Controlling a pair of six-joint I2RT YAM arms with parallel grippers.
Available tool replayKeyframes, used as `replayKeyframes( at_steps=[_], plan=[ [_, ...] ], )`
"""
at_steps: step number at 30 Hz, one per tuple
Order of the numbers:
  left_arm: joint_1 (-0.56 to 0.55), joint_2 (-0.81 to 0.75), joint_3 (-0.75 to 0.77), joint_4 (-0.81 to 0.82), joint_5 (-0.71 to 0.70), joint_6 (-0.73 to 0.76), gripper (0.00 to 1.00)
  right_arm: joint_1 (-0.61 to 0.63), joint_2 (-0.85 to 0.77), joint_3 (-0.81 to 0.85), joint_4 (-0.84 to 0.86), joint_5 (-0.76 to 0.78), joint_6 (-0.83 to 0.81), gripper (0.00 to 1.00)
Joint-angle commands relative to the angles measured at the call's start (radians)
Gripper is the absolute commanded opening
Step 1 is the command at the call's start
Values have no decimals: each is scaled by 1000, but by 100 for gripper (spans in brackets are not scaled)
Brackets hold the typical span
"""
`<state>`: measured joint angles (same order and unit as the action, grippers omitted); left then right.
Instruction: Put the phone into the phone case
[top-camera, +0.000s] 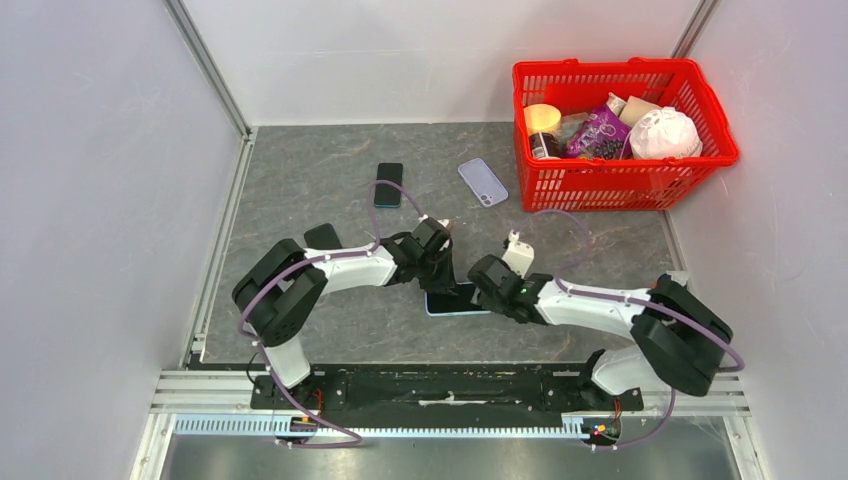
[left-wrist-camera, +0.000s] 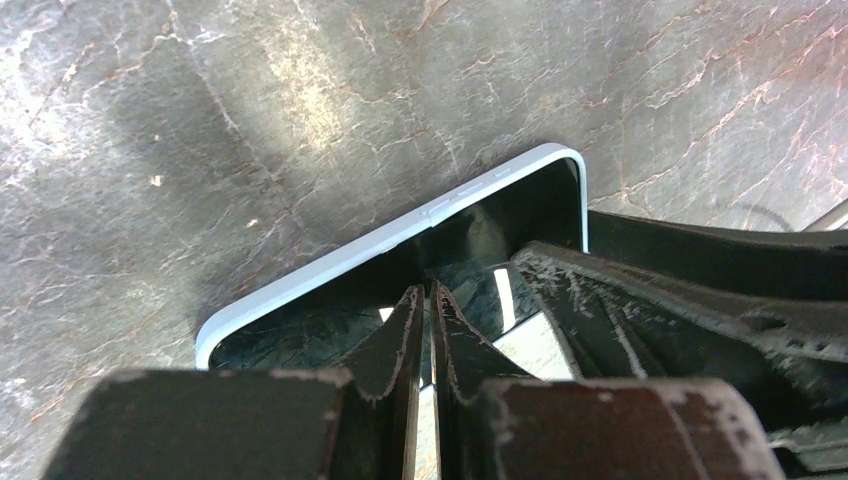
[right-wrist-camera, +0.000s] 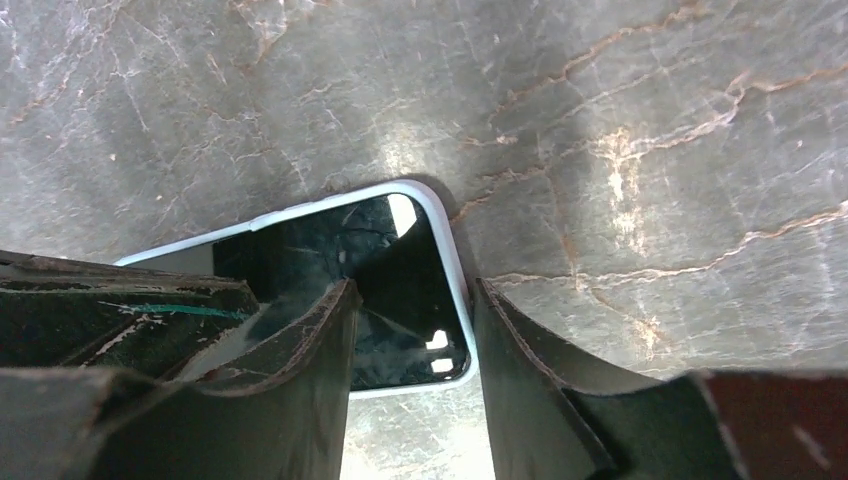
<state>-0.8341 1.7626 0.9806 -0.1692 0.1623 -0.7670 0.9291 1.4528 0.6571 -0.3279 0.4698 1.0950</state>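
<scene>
phone (top-camera: 455, 300) lies flat in its pale case (left-wrist-camera: 400, 232), far from the red basket (top-camera: 600, 185), nearer the arms | left claw (left-wrist-camera: 425, 292) closed, tips press the glass, likely to push it in | right claw (right-wrist-camera: 415, 290) open, a finger each side of the case edge, likely to steady it
</scene>
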Motion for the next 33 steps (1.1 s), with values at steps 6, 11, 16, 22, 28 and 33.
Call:
replayKeyframes(
  at_steps=[6, 11, 16, 22, 28, 33],
  plan=[
    [9, 5, -51, -98, -60, 52, 13, -109, -129, -289, -80, -419, 66, 48],
    [9, 6, -51, -96, -58, 51, 13, -123, -99, -320, -12, -422, 103, 40],
    [8, 8, -49, -99, -60, 54, 13, -118, -34, -295, -19, -423, 63, 30],
    [10, 13, -45, -101, -60, 54, 13, -25, 67, -177, -117, -353, 9, 5],
    [10, 12, -35, -108, -65, 54, 13, 34, 83, -82, -215, -272, -18, 0],
    [10, 16, -33, -113, -70, 54, 13, 30, -18, -81, -245, -277, -31, 31]
  ],
)
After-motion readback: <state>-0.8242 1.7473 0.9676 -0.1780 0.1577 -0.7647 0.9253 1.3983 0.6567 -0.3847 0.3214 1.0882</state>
